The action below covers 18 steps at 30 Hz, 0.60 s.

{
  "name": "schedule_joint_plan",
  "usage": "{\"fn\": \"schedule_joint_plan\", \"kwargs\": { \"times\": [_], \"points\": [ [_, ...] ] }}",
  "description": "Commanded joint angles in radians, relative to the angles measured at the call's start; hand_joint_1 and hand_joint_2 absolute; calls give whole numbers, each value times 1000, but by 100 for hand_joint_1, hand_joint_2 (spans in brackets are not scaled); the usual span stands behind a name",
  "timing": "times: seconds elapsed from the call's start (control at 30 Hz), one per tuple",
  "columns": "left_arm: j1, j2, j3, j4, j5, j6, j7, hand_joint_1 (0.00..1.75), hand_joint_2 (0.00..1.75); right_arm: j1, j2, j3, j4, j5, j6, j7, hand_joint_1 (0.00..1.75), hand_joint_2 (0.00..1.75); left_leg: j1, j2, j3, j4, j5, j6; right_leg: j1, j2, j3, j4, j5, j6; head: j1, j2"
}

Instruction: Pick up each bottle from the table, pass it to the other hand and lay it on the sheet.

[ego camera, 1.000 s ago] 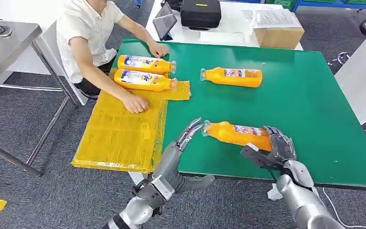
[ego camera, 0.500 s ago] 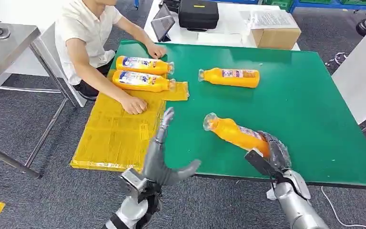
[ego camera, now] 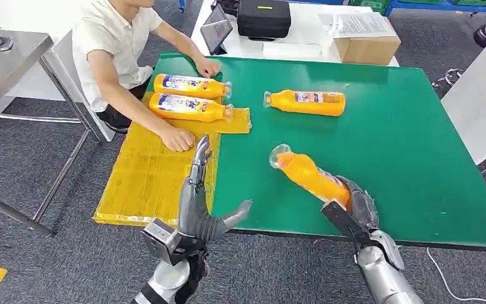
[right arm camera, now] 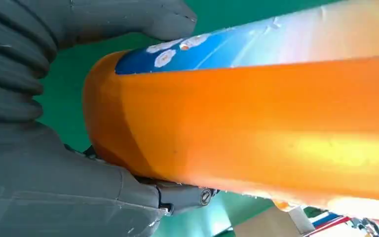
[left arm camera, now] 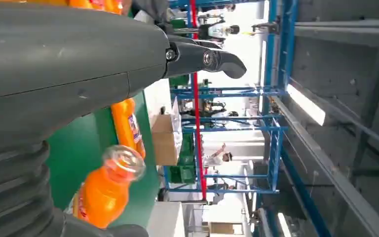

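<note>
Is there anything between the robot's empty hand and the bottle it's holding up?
Nothing: the head view shows bare green table between the left hand and the held bottle.

Grey carpet floor [ego camera: 50,259]. Green tabletop [ego camera: 405,145], white table [ego camera: 304,47] behind its far edge carrying black case [ego camera: 264,17], tablet [ego camera: 218,29], cardboard box [ego camera: 367,47]. Steel table [ego camera: 6,57] at left. Blue shelving [left arm camera: 271,133], grey ceiling, strip light [left arm camera: 306,103].
</note>
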Motion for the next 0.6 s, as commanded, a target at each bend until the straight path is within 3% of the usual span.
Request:
{"fn": "schedule_joint_plan", "kwargs": {
  "times": [0.03, 0.13, 0.17, 0.27, 0.3, 0.43, 0.53, 0.6],
  "points": [
    [23, -10, 92, 10, 85, 44, 26, 0, 175, 67, 47, -14, -58, -35, -11, -11, 175, 175, 2, 0, 1, -1, 0, -2, 2, 0, 1, -1, 0, -2, 0, 0],
    [84, 35, 104, 30, 159, 62, 39, 0, 175, 192, 100, 10, -355, -167, 2, -22, 175, 175, 1, 0, 1, -1, -1, -2, 1, 1, 1, -1, 0, -2, 0, 0],
    [111, 45, 113, 36, 163, 56, 30, 0, 175, 239, 132, 20, -477, -199, -77, -45, 175, 175, 2, 1, 2, -2, -1, -3, 2, 2, 1, -1, -1, -3, 0, 0],
    [162, 80, 120, 40, 356, -168, 185, 0, 175, 293, 165, 96, -662, -241, -148, -26, 173, 175, 1, 2, -2, -2, -1, -2, 1, 4, -2, 0, -1, -2, -1, 0],
    [168, 88, 111, 46, 350, -192, 172, 0, 175, 299, 159, 134, -690, -237, -151, -15, 166, 175, 0, 2, -5, -1, -1, -2, 0, 3, -5, 1, -1, -2, 0, 0],
    [115, 80, 79, 143, 382, -340, 257, 0, 175, 245, 151, 309, -633, -208, -110, 17, 147, 175, 1, 4, -10, -1, -2, -3, 1, 5, -10, 2, -2, -3, -1, 0],
    [24, 37, 89, 251, 378, -339, 244, 0, 175, 186, 212, 451, -494, -180, -152, -30, 166, 175, 2, 2, -10, -2, -1, -3, 2, 3, -9, -1, -1, -3, 0, 0],
    [19, 34, 104, 234, 386, -321, 242, 0, 175, 167, 203, 500, -480, -219, -205, -13, 164, 175, 2, 3, -14, -1, 0, -3, 1, 4, -13, 1, 0, -2, 0, 0]
  ]
}}
